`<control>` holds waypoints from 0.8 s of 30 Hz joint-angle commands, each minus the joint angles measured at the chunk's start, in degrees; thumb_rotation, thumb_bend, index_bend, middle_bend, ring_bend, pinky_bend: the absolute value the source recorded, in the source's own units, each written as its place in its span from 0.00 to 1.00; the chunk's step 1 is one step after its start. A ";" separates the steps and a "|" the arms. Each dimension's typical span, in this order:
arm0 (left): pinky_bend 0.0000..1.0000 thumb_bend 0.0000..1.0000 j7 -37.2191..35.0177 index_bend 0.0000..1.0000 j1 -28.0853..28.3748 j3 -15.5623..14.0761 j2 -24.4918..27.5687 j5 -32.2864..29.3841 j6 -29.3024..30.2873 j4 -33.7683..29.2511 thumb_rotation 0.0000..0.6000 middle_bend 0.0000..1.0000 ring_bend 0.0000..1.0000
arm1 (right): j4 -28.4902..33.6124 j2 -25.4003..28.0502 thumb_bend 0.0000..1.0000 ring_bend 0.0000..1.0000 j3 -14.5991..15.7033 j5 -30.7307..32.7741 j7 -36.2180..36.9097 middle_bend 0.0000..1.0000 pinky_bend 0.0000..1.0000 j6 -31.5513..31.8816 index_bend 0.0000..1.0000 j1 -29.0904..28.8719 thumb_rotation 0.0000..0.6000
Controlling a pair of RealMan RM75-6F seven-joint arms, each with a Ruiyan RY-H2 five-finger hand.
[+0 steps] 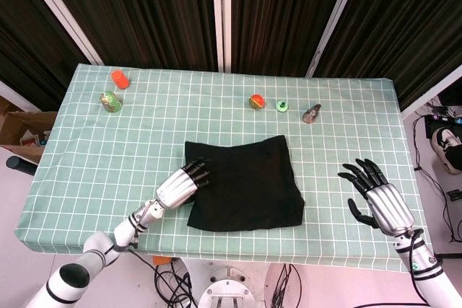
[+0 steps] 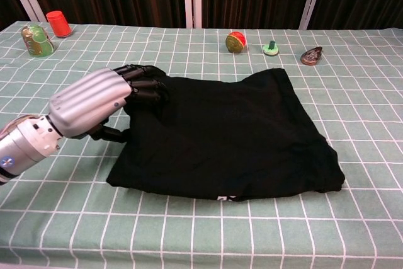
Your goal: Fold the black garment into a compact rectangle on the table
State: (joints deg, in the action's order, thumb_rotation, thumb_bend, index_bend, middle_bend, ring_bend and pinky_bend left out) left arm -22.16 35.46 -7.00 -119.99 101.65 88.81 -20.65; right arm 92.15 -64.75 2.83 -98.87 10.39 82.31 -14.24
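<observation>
The black garment [image 1: 245,185] lies folded in a rough rectangle on the green checked table [image 1: 108,149], near its front edge. In the chest view the garment [image 2: 233,137] looks slightly rumpled, with a bit of white print at its front hem. My left hand [image 1: 182,184] grips the garment's left edge; in the chest view the left hand [image 2: 101,102] has its fingers curled over the cloth and the thumb tucked under. My right hand [image 1: 379,201] hovers open over bare table to the garment's right, fingers spread, apart from the cloth.
Along the far side stand a red cup [image 1: 120,78], a green jar [image 1: 110,101], a red-green ball [image 1: 255,101], a small green piece [image 1: 282,106] and a brown object [image 1: 312,113]. Dark curtains hang behind the table.
</observation>
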 commanded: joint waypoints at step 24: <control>0.17 0.61 42.16 0.52 7.61 5.93 43.33 -4.08 -24.82 -66.06 1.00 0.29 0.14 | -3.69 -2.14 0.50 0.00 0.84 -0.28 3.42 0.14 0.03 4.38 0.23 3.75 1.00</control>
State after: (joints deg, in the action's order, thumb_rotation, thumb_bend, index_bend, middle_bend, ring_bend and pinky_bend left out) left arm 16.39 39.16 -3.13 -77.58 98.05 69.71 -83.65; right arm 88.54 -66.88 3.63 -99.17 13.72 86.60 -10.58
